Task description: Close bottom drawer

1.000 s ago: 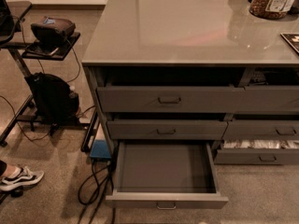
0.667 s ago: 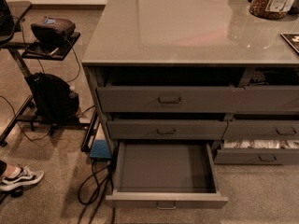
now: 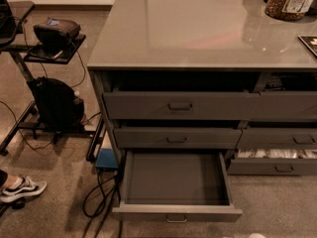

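The bottom drawer [image 3: 176, 180] is pulled far out of the grey cabinet, low in the camera view. Its long grey tray is bare. Its low front panel [image 3: 148, 214] carries a small rectangular pull handle [image 3: 177, 218] at the centre, near the bottom edge of the view. Above it sit the middle drawer [image 3: 177, 138] and the taller-fronted top drawer [image 3: 181, 106], both slightly open. The gripper is not in view.
The grey countertop [image 3: 198, 29] holds a jar [image 3: 290, 1] at the back right. A right-hand drawer [image 3: 275, 155] shows pale contents. Cables [image 3: 99, 197] and a blue box [image 3: 106, 158] lie on the floor left of the drawer. A stand with a black bag [image 3: 54, 100] and a shoe [image 3: 22, 188] are at left.
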Available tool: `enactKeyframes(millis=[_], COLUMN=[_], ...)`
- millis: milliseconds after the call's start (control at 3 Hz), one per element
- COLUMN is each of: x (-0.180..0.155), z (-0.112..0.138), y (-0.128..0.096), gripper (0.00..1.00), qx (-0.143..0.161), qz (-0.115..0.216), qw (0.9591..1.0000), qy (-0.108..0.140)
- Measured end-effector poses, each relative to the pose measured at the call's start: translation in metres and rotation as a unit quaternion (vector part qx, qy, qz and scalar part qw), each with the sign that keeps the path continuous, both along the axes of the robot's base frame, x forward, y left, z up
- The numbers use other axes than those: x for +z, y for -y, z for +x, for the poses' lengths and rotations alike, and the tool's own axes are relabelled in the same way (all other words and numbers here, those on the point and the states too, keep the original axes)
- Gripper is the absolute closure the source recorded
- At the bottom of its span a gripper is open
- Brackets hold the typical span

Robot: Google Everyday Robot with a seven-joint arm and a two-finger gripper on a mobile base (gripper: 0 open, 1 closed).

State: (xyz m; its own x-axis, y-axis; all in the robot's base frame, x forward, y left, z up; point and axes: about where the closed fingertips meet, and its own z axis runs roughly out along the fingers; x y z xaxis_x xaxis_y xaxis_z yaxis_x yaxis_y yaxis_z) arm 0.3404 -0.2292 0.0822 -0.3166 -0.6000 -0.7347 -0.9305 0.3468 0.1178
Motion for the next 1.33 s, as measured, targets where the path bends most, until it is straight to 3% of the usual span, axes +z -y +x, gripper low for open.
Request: enactKeyframes(millis=[333,667,1000,1333], x=[-0.015,-0.019,-0.011,0.007], z=[0.043,0.074,0.100,0.124], y=[0.007,0.010,0.014,0.008], gripper=[1.00,1.00,1.00,1.00], qx=[-0.020,-0.047,-0.077,-0.088], qz=[-0.003,0.004,0.018,0.035], qw=[0.9996,0.9979,0.9934,0.9875], qy=[0.020,0.045,0.083,0.125])
